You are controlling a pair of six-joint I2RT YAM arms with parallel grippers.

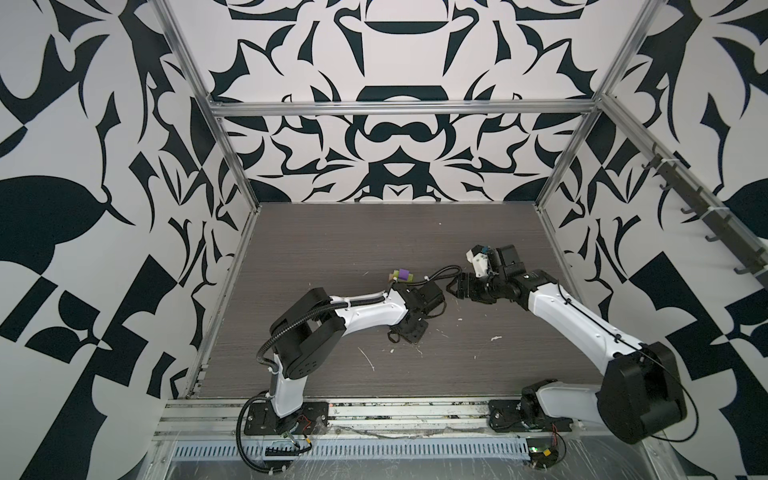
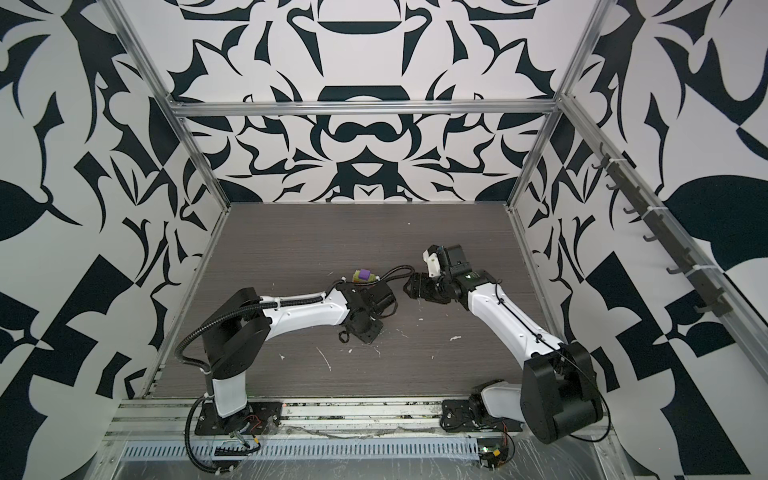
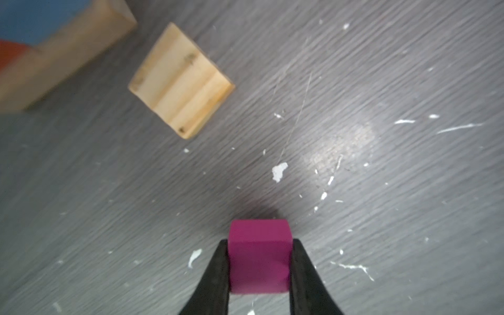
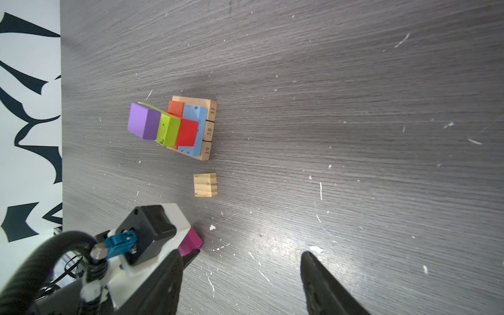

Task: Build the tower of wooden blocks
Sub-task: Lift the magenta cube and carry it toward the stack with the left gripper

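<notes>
One grey wood-grain bench fills the floor of the patterned booth in both top views. The left arm and right arm both reach in toward its middle, wrists near each other but apart.

The right tool hangs above bare bench with its jaws spread and nothing between them. The left tool points down, clenched on the magenta cube, one black finger pressed to each side (whether the cube touches the bench, I cannot tell).

The tower stands mid-bench, just beyond the left wrist in both top views. Its tan base carries numbers along one side. On the base lie a blue block, an orange block and a red block. A green block sits above those, and a purple cube is on top.

The tan cube lies alone on the bench, near the base but apart, between the tower and the magenta cube.

White flecks dot the bench around them.
</notes>
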